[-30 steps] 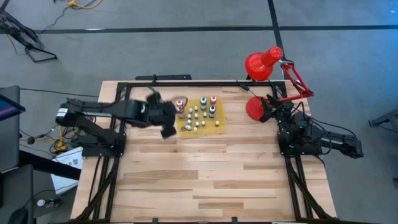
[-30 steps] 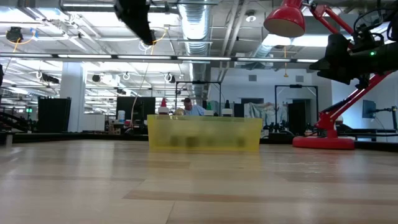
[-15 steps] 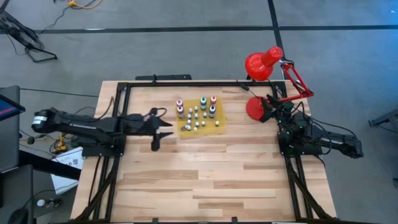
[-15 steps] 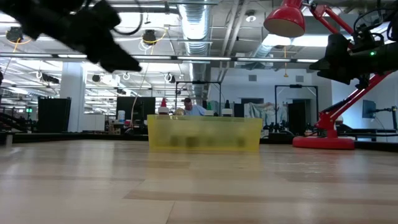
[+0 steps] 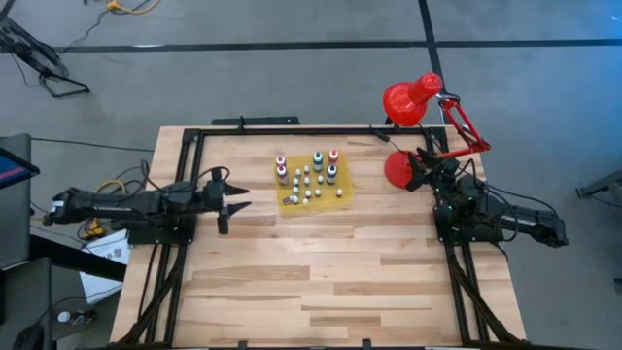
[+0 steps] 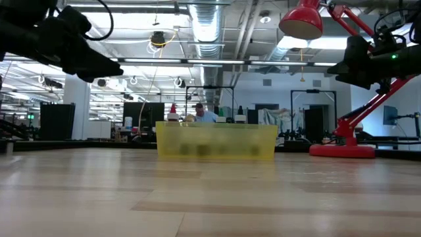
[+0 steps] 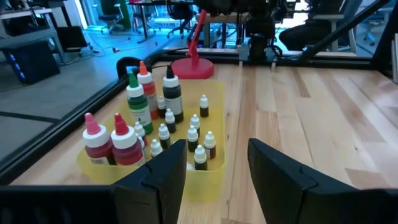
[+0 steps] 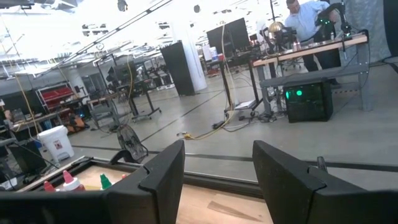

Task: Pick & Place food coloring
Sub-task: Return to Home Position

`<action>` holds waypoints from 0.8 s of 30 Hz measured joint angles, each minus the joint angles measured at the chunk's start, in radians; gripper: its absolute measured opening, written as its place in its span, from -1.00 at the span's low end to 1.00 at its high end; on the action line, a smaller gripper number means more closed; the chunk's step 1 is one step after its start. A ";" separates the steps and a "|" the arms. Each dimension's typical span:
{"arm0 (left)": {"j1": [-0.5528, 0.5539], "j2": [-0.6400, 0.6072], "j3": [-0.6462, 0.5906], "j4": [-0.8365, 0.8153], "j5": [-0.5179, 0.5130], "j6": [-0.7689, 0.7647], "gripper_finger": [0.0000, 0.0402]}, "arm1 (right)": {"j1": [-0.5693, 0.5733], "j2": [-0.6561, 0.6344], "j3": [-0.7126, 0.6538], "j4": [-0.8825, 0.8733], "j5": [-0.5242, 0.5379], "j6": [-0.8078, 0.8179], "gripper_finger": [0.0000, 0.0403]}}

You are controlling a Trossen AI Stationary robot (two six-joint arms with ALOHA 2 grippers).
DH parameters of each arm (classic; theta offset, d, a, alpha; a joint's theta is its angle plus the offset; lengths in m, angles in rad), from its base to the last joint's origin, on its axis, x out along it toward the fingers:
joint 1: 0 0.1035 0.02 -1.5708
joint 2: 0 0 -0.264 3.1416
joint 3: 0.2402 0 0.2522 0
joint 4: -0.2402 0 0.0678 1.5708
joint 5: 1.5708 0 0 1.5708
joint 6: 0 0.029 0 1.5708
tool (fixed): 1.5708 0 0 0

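Toward 12 o'clock on the wooden surface (image 5: 321, 277), seen from above, you had the yellow bin (image 5: 341, 192) with the food coloring bottles (image 5: 309, 181) standing upright inside it. From the left wrist camera you could tell them apart: two red bottles with pink caps (image 7: 124, 142) side by side in one corner, a green-capped bottle (image 7: 138, 102) and an orange-capped one (image 7: 146, 87) next along that side, a dark bottle with a black cap (image 7: 173, 96) beside those, and a cluster of small white dropper bottles (image 7: 193, 134) filling the rest of the bin. No bottle lay on the bare wood around the bin.

Your left gripper (image 5: 227, 201) sat at about 9 o'clock from the bin, near it but apart, above the surface's left edge and pointing toward the bottles. Its fingers (image 7: 166, 171) were spread wide with nothing between them.

Your right gripper (image 5: 425, 167) waited at 3 o'clock from the bin, well apart, folded back at the right edge just beside the red desk lamp (image 5: 406, 100). Its fingers (image 8: 163, 174) were also parted and empty, facing the room beyond the surface.
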 joint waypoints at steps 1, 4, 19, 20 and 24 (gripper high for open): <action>0.000 -0.019 -0.001 -0.021 0.000 0.001 -0.18 | 0.000 0.000 0.000 0.000 0.000 0.000 -0.11; 0.000 -0.068 -0.001 -0.072 0.000 0.004 -0.18 | 0.000 0.000 0.000 0.000 0.000 0.000 -0.10; 0.000 -0.156 -0.001 -0.209 0.000 0.005 -0.18 | 0.000 0.000 0.000 0.000 0.000 0.000 -0.09; 0.000 -0.156 -0.001 -0.208 0.000 0.004 -0.18 | 0.000 0.000 0.000 0.000 0.000 0.000 -0.08; 0.000 -0.156 -0.001 -0.192 0.000 0.001 -0.18 | 0.000 0.000 0.000 0.000 0.000 0.000 -0.09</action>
